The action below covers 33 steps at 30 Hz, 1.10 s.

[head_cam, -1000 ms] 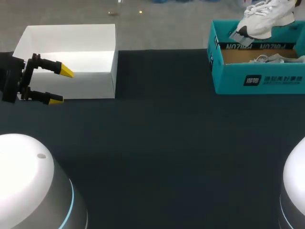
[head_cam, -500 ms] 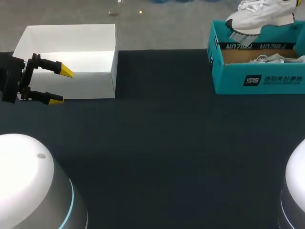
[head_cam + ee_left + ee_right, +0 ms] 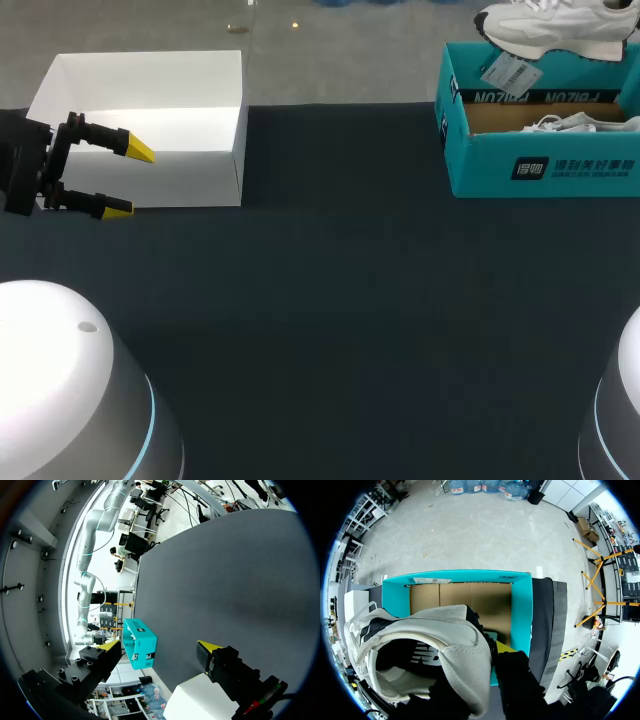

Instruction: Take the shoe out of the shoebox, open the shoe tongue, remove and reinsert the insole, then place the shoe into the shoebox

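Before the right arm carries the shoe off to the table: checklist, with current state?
1. Right claw shut on the shoe at its heel: ok, the shoe hangs in the air.
2. Shoe above the shoebox rim: ok.
3. Hang tag free of the box's wall: cannot tell, it dangles in front of it.
4. Other shoe not lifted along: ok, it lies in the box.
5. Left claw out of the way: ok, open, by the white box.

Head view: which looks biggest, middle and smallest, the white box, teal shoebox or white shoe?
Largest: white box and teal shoebox, about alike; the shoebox runs off view, so unranked.
Smallest: white shoe, also partly cut off.
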Available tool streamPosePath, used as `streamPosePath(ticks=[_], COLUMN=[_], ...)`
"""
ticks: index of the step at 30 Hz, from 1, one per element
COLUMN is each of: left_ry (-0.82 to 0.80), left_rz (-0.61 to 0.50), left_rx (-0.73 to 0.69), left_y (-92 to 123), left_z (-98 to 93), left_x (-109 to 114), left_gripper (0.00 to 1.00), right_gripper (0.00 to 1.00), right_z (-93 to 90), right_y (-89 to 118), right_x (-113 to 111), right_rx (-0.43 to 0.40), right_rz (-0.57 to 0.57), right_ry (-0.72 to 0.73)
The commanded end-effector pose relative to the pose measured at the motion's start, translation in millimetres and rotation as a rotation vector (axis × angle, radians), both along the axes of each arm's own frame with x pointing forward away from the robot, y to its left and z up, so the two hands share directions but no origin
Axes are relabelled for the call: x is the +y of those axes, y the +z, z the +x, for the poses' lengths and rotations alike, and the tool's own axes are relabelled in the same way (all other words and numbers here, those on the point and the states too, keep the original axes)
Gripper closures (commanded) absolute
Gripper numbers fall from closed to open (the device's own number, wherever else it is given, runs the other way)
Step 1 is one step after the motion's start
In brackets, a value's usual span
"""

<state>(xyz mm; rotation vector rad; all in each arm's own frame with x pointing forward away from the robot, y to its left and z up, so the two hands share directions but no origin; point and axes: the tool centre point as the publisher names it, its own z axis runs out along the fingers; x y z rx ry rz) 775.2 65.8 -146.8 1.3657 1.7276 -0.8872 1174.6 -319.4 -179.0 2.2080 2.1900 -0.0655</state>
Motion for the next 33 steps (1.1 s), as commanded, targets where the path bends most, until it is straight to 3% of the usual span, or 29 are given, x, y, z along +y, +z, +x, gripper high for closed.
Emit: streamPosePath(ticks=[1, 7, 12, 17, 18, 33], left_ry=[0.000, 0.000, 0.000, 0.000, 0.000, 0.000], left_rz=[0.005, 0.005, 0.005, 0.005, 0.005, 0.005], left_rx=[0.002, 0.002, 0.002, 0.002, 0.002, 0.002], left_y=[0.7, 0.7, 0.7, 0.7, 0.7, 0.7], left_z=[0.1, 0.1, 0.1, 0.1, 0.1, 0.1], left_x=[0.0, 0.0, 0.0, 0.0, 0.0, 0.0], left_gripper=[0.00, 0.00, 0.00, 0.00, 0.00, 0.00], right_gripper=[1.00, 1.00, 1.00, 1.00, 1.00, 1.00], right_z=[10.5, 10.5, 2.8, -7.4, -8.0, -9.2], right_y=[3.3, 3.3, -12.4, -28.1, -29.5, -29.0], right_x=[-4.5, -4.5, -21.2, -29.5, -29.9, -30.8], right_rx=[0.192, 0.192, 0.124, 0.112, 0.077, 0.054], right_rz=[0.084, 0.084, 0.039, -0.041, -0.086, -0.097], right_ry=[-0.011, -0.011, -0.143, -0.207, -0.226, -0.238])
